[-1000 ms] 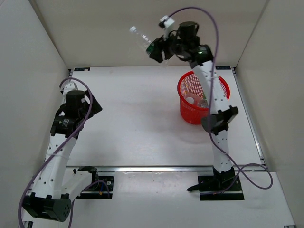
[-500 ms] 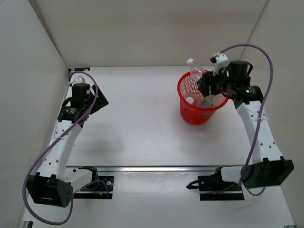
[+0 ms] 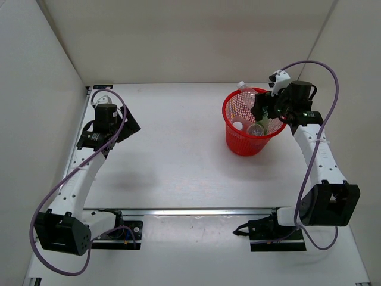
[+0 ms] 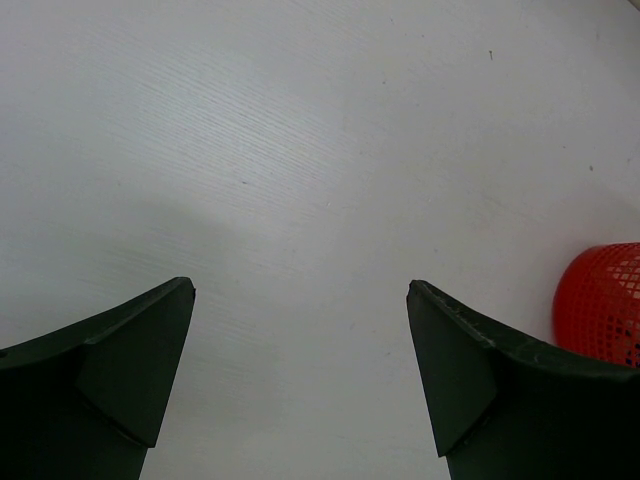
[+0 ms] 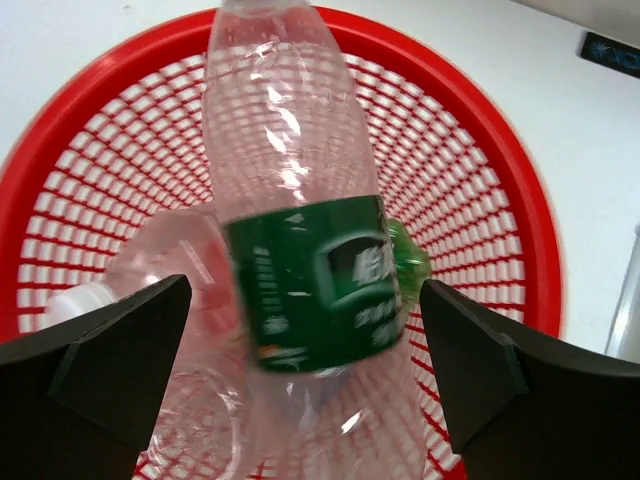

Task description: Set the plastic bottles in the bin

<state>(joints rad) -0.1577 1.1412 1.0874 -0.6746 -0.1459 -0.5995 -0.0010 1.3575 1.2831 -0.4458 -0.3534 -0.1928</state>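
Right gripper (image 5: pixel 305 290) gapes over bin (image 5: pixel 478 95); blurred green-label bottle (image 5: pixel 315 280) masks others.

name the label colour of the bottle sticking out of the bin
Dark green label; right wrist view.

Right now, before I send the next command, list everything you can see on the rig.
basket: one, red mesh, far right part of the table.
green-label bottle: one, clear with a dark-green label, in the basket mouth, top poking past the far rim, between the right gripper's fingers but not touched by them.
white-capped bottle: one, clear, lying low in the basket.
green bottle: one, green, in the basket, mostly hidden behind the labelled one.
table: one, white.
walls: three, pale, left, back and right.
cables: two, purple, one along each arm.
left gripper: one, black, open, over the table's left side.
right gripper: one, black, open, above the basket.
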